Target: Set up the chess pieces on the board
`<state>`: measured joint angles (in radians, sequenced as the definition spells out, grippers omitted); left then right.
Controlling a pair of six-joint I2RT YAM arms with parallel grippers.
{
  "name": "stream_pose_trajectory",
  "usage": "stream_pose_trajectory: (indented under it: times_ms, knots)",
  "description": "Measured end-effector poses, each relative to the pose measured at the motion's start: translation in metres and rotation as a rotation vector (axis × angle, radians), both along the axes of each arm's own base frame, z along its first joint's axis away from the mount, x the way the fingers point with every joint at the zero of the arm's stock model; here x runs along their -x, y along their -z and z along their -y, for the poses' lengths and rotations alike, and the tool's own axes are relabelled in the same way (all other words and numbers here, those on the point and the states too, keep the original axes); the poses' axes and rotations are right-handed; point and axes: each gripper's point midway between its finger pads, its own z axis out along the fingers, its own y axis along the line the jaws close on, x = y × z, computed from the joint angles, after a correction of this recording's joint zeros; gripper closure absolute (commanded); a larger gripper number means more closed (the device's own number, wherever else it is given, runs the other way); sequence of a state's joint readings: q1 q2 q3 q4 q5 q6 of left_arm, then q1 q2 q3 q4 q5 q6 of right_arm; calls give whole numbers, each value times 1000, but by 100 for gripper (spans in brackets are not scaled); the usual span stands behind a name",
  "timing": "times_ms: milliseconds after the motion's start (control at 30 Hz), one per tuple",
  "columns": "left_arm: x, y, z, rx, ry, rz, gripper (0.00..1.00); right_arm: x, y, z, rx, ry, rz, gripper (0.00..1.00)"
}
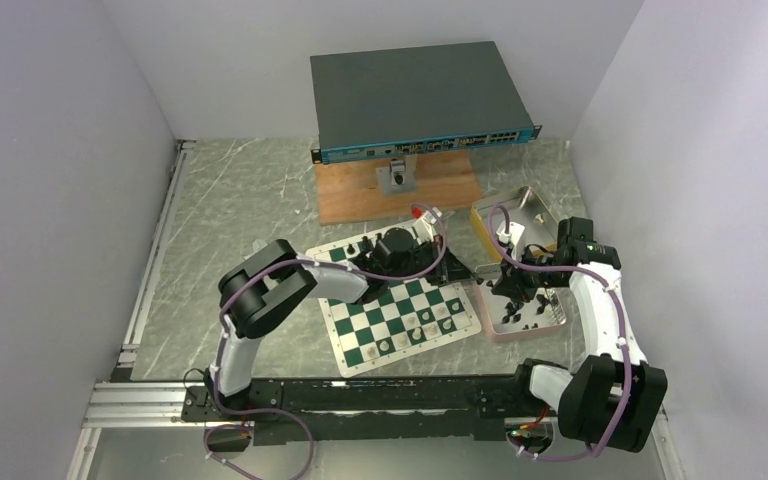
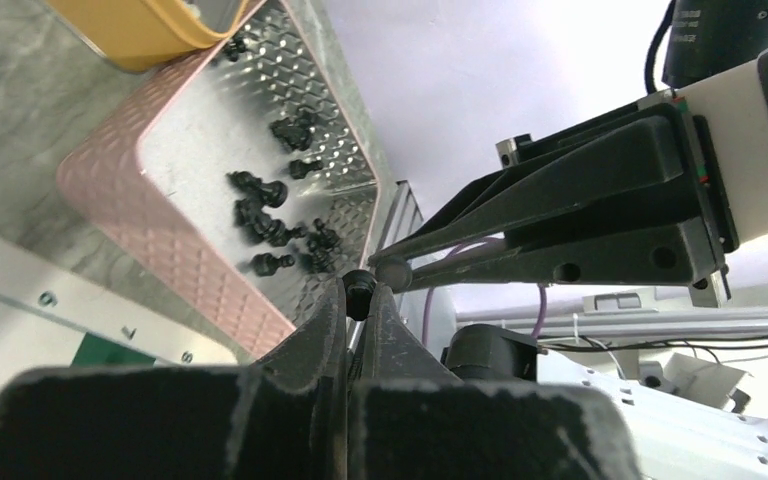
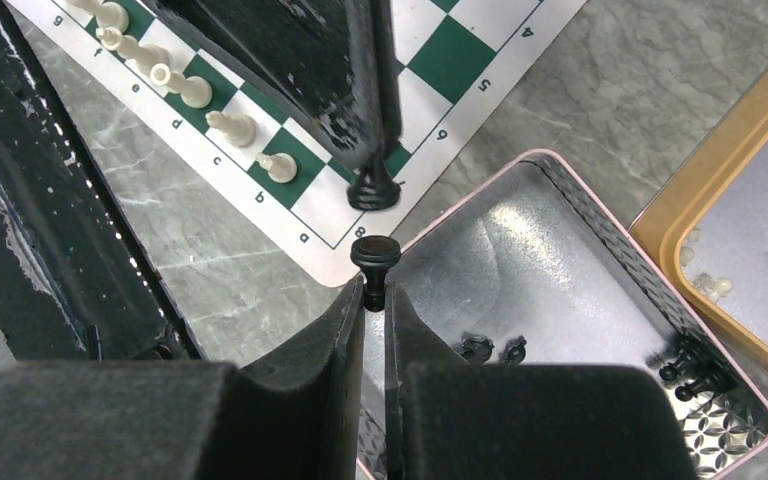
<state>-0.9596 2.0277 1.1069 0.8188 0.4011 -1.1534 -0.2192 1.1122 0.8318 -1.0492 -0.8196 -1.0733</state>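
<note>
Left pincer (image 2: 360, 296) is pressed shut on one black chessman (image 3: 372, 188) over the gap between the board (image 3: 455, 55) and the pink tray (image 3: 520, 225). Right pincer (image 3: 373, 298) pinches another black piece (image 3: 375, 252) just off the middle of the board's edge, above the tray rim (loose black chessmen (image 2: 260, 215) lie in the tray beside the board).

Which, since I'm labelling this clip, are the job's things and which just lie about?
Job: board, loose black chessmen, pink tray, left gripper shut on black piece, right gripper shut on black pawn.
Lying about: yellow tin, network switch, wooden plank.
</note>
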Motion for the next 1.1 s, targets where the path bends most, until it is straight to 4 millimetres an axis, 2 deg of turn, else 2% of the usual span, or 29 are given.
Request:
stream_pose_trajectory:
  times_ms: [100, 300, 433, 567, 667, 900, 1100]
  knots:
    - [0, 1, -10, -38, -29, 28, 100, 0, 0, 1, 2, 4, -1, 93]
    - [0, -19, -30, -71, -77, 138, 100, -4, 4, 8, 34, 53, -22, 92]
    - [-1, -24, -55, -159, -130, 235, 100, -15, 13, 19, 76, 121, -51, 91]
    - [-4, -20, -90, -283, -207, 326, 100, -21, 25, 28, 109, 167, -93, 91]
    - [-7, -11, -124, -403, -281, 385, 100, -24, 32, 33, 130, 194, -115, 90]
    - [-27, 25, -201, -740, -453, 480, 100, -27, 48, 42, 168, 238, -165, 90]
    - [-50, 50, -259, -930, -559, 463, 100, -27, 58, 46, 186, 254, -199, 90]
